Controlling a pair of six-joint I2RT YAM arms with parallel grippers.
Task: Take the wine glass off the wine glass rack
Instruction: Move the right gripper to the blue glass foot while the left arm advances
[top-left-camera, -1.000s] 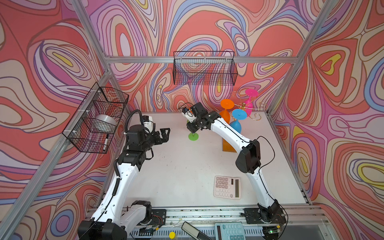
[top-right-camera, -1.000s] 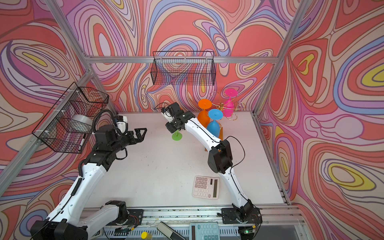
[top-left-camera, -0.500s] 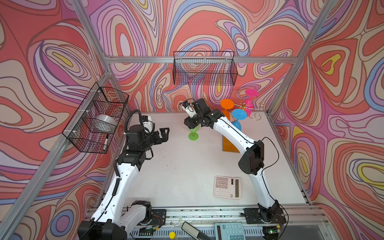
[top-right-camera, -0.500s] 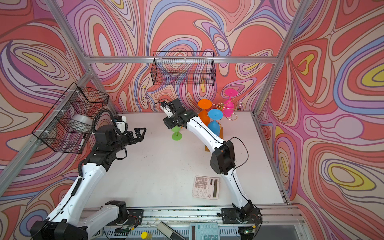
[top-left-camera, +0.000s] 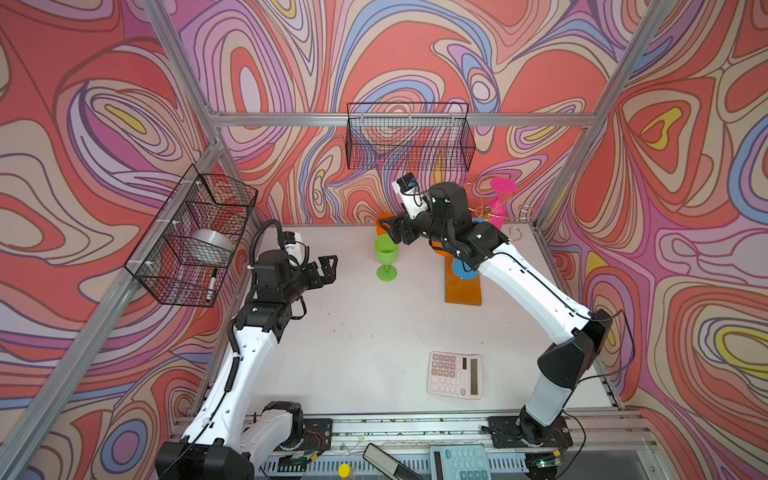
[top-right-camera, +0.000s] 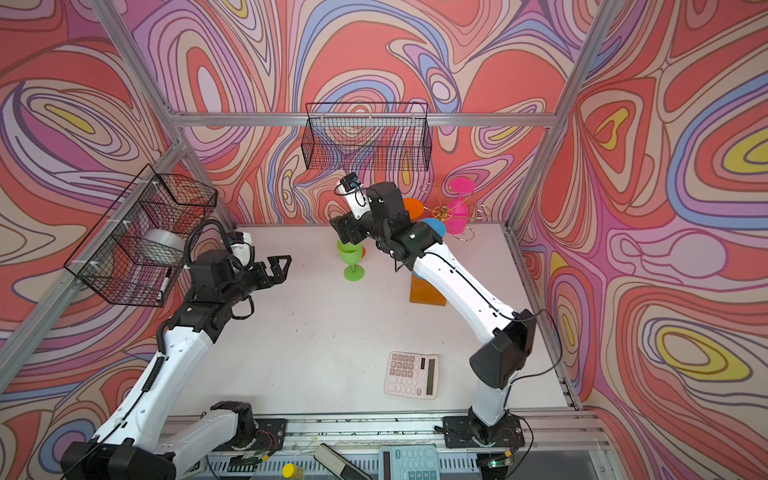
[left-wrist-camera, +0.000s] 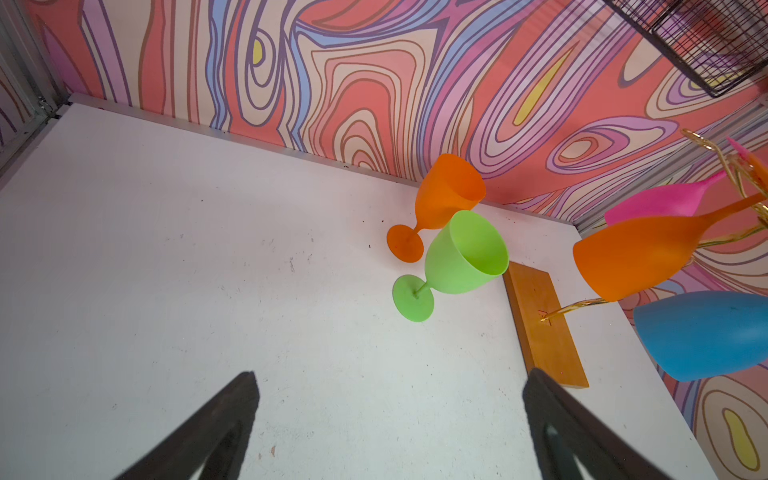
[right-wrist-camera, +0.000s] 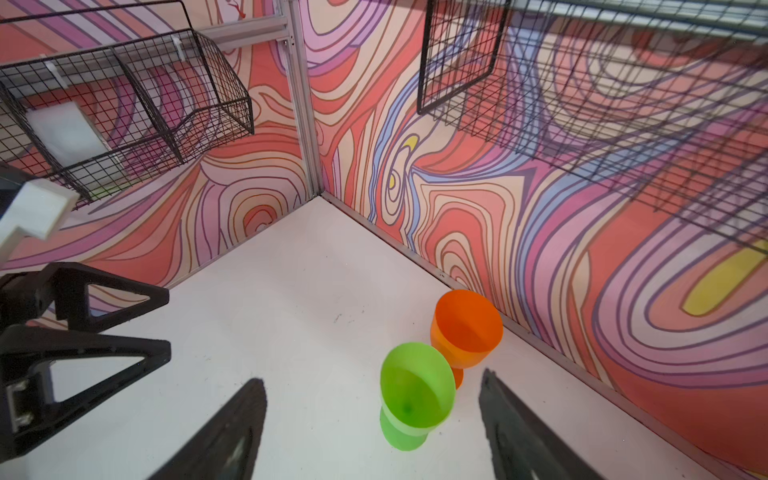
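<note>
A green wine glass (top-left-camera: 386, 257) (right-wrist-camera: 415, 390) stands upright on the white table, free of any grip. Well above and behind it hovers my right gripper (top-left-camera: 392, 232) (right-wrist-camera: 372, 376), open, its fingers clear of the bowl. An orange glass (left-wrist-camera: 446, 195) stands behind the green one near the back wall. The wine glass rack (top-left-camera: 484, 212), gold wire on an amber base (left-wrist-camera: 544, 324), carries hanging pink (top-right-camera: 459, 203), orange (top-right-camera: 412, 206) and blue (top-right-camera: 434, 226) glasses. My left gripper (top-left-camera: 328, 266) (left-wrist-camera: 390, 374) is open and empty, left of the green glass.
A pink calculator (top-left-camera: 455, 374) lies at the front right of the table. Black wire baskets hang on the back wall (top-left-camera: 409, 137) and the left wall (top-left-camera: 195, 237). Another calculator (top-left-camera: 459, 461) sits below the front rail.
My right gripper has opened and let go of the green glass, then drawn well up and a little back. The glass now stands alone on the table. The left arm has barely moved.
</note>
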